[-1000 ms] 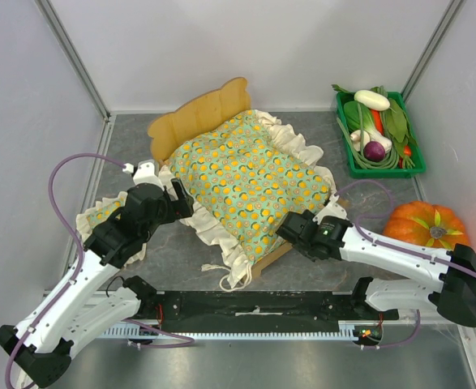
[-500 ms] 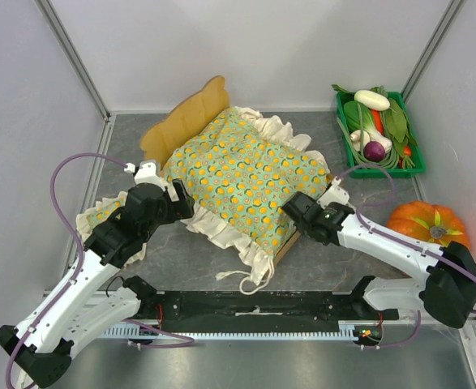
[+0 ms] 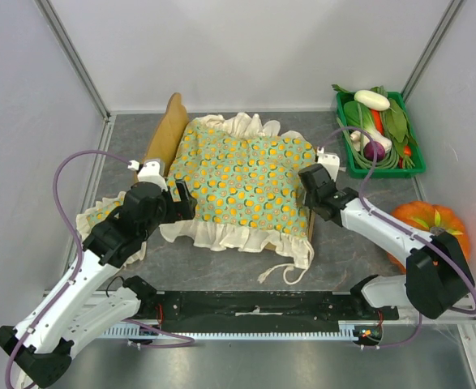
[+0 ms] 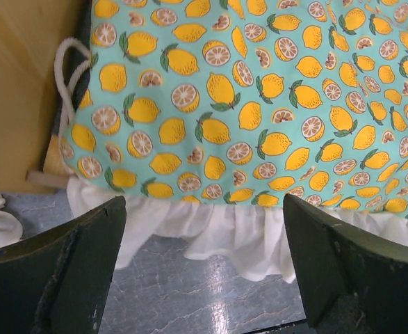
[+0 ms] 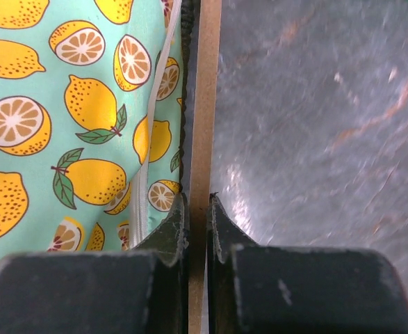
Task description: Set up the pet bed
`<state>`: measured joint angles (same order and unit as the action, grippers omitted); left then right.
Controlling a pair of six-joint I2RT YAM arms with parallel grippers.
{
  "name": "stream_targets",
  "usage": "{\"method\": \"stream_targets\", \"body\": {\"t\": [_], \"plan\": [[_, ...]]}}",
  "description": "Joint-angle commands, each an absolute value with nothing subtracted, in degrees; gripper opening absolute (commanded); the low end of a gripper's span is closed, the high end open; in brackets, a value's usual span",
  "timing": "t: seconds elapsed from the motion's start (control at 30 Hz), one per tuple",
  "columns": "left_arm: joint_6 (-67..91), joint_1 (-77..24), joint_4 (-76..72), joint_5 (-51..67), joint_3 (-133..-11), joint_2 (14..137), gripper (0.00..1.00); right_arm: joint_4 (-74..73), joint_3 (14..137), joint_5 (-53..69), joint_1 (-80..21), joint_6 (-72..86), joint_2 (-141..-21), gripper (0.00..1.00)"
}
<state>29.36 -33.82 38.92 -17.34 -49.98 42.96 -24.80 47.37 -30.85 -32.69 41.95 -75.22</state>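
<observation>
Top view
Bed: the bed point(image 3: 166, 134) sits mid-table with its headboard at the left end; the cushion point(image 3: 246, 174) covers nearly all of it.
Edges: the frill spills over the bed's near and far sides, and a bare strip of rail shows on its right.
Right gripper point(image 3: 309, 180): at the bed's right rail.
Left gripper point(image 3: 177, 201): at the bed's near-left corner.
Room: there is bare table point(image 3: 221, 263) on the bed's near side. The crate point(image 3: 379, 172) and pumpkin point(image 3: 424, 223) lie to its right, the pillow point(image 3: 100, 212) to its left.

Left wrist view
Left gripper point(image 4: 204, 202): spread wide, holding nothing, with the cushion's point(image 4: 245, 104) frill between the fingers.
Bed point(image 4: 16, 90): wood shows left of the cushion.

Right wrist view
Right gripper point(image 5: 198, 202): pinched narrow on the bed's thin rail point(image 5: 205, 104).
Edges: the cushion point(image 5: 71, 104) lies left of the rail and open table point(image 5: 315, 139) right of it.
</observation>
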Motion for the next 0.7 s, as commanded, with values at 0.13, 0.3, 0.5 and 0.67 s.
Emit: {"method": "stream_targets", "body": {"t": [0.13, 0.3, 0.5, 0.67], "plan": [[22.8, -33.5, 35.1, -11.5, -53.3, 40.9, 1.0, -14.5, 53.3, -22.1, -25.0, 11.0, -82.9, 0.0], [19.6, -33.5, 33.5, -6.3, -53.7, 41.8, 1.0, -13.6, 61.2, -18.8, -21.0, 2.8, -89.6, 0.0], [17.1, -33.5, 32.8, -2.3, -54.3, 43.2, 0.99, -12.6, 67.4, -17.1, -19.2, -5.4, -95.1, 0.0], [15.6, -33.6, 31.7, -0.7, -54.5, 42.7, 0.99, -11.5, 69.2, -16.3, -18.0, -12.6, -96.2, 0.0]]}}
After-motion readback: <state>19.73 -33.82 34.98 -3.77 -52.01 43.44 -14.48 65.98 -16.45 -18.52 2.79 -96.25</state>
